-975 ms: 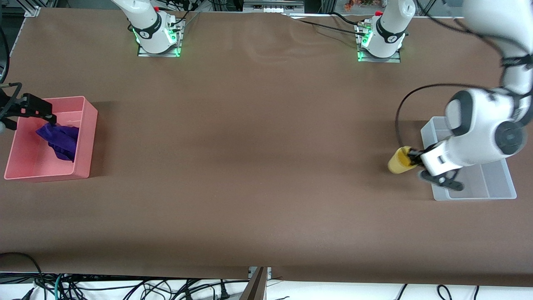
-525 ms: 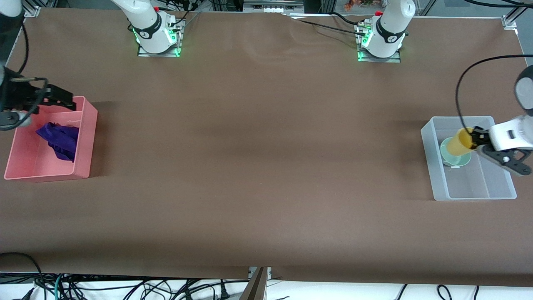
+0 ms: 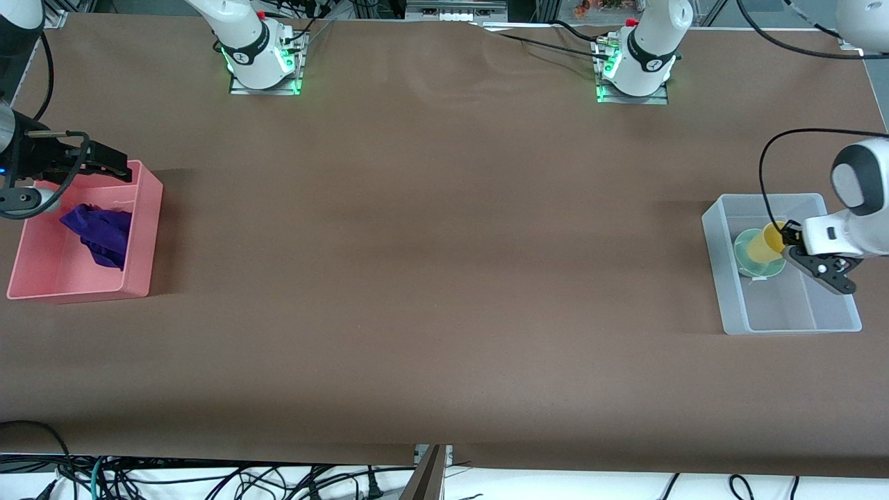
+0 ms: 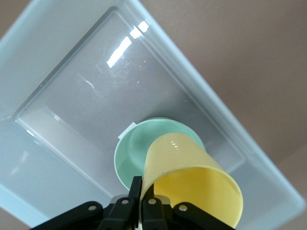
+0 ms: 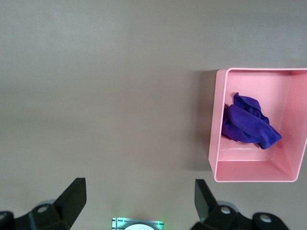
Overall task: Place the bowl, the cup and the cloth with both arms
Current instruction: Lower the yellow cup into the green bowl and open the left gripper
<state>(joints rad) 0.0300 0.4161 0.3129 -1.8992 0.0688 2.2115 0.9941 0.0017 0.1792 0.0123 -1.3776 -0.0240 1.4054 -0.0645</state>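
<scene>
Left wrist view shows my left gripper (image 4: 141, 201) pinching the cup's (image 4: 192, 182) rim, tilted directly over the bowl (image 4: 139, 148) in the clear bin (image 3: 792, 319) near the worktop's left-arm edge.

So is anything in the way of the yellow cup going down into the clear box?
Only the bowl: it sits in the clear bin right under the cup held by the left gripper. Nothing else visible blocks it.
</scene>
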